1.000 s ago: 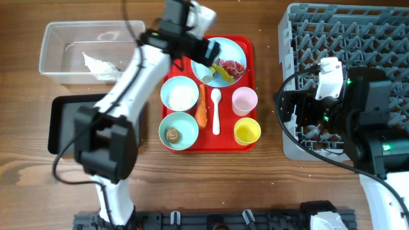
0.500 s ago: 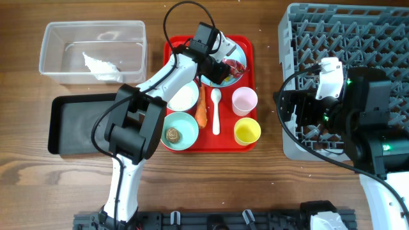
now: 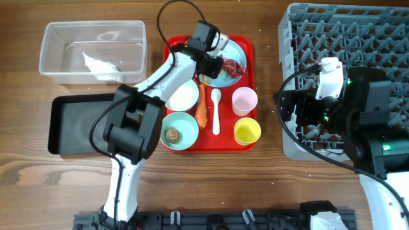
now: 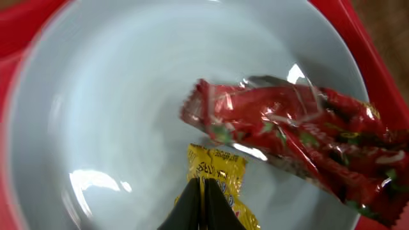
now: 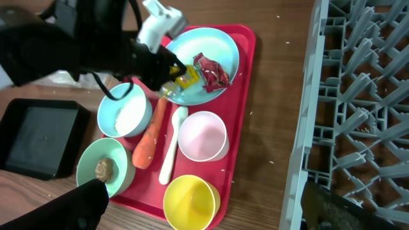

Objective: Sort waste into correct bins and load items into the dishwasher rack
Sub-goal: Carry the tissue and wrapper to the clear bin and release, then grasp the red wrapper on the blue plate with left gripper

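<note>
Flat red rectangular plastic tray (image 3: 214, 142) laid on a brown wood-grain tabletop (image 3: 211, 185), placed mid-table toward the far edge, its red rim (image 5: 233, 102) caught beside bare wood (image 5: 268, 128), a black bar (image 3: 223, 220) seen along the near edge.

L arm (image 3: 160, 76) reaches fwd from its base, elbow bent, forearm angled toward its right, wrist (image 3: 203, 37) tipped down. L gripper (image 4: 203, 204) has its dark fingertips pressed tight together, pinching the yellow wrapper (image 4: 216, 167). R arm (image 3: 367, 121) sits folded close to its base. R gripper (image 5: 201, 191) is spread wide, fingers (image 5: 83, 204) at opposite edges of the wrist view.
</note>
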`<action>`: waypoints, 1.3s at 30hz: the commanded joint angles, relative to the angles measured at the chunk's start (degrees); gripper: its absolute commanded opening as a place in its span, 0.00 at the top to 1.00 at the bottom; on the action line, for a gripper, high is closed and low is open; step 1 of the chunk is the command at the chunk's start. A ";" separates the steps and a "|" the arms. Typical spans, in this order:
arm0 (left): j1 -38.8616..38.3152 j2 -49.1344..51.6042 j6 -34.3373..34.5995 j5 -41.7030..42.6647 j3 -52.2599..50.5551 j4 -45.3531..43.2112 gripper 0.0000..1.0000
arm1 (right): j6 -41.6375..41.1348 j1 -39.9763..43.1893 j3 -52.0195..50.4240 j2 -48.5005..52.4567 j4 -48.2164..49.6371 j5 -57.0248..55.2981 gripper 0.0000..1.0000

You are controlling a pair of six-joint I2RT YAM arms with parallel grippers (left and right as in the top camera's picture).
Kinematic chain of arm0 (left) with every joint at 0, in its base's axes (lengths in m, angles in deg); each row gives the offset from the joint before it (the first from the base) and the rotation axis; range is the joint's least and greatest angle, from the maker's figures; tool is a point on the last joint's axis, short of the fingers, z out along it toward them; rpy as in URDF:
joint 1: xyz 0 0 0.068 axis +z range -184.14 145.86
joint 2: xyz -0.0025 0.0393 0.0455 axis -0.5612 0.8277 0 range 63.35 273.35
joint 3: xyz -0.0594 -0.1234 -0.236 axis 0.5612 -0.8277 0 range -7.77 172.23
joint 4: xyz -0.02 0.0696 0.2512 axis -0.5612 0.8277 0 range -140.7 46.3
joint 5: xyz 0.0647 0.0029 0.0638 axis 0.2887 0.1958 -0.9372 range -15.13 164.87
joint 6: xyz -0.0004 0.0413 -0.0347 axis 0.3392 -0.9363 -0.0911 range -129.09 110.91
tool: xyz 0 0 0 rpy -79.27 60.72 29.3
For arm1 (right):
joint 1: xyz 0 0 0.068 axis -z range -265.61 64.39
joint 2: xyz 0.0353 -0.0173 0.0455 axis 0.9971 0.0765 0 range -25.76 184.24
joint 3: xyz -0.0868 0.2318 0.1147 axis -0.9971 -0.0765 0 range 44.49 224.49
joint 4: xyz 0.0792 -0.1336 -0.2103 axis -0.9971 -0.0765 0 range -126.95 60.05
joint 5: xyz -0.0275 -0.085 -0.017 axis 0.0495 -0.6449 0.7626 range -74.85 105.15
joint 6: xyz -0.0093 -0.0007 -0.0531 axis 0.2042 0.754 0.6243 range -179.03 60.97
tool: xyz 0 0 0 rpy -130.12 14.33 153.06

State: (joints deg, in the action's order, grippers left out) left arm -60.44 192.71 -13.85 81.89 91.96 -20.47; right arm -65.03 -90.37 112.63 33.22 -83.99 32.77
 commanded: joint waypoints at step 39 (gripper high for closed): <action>6.29 -13.14 -1.57 1.88 2.64 5.97 0.00 | -0.59 -0.22 0.85 0.17 -0.70 0.92 0.00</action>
State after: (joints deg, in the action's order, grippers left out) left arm -48.99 175.21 -10.17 83.12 94.73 -15.35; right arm -65.03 -90.37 112.63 33.22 -84.38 32.77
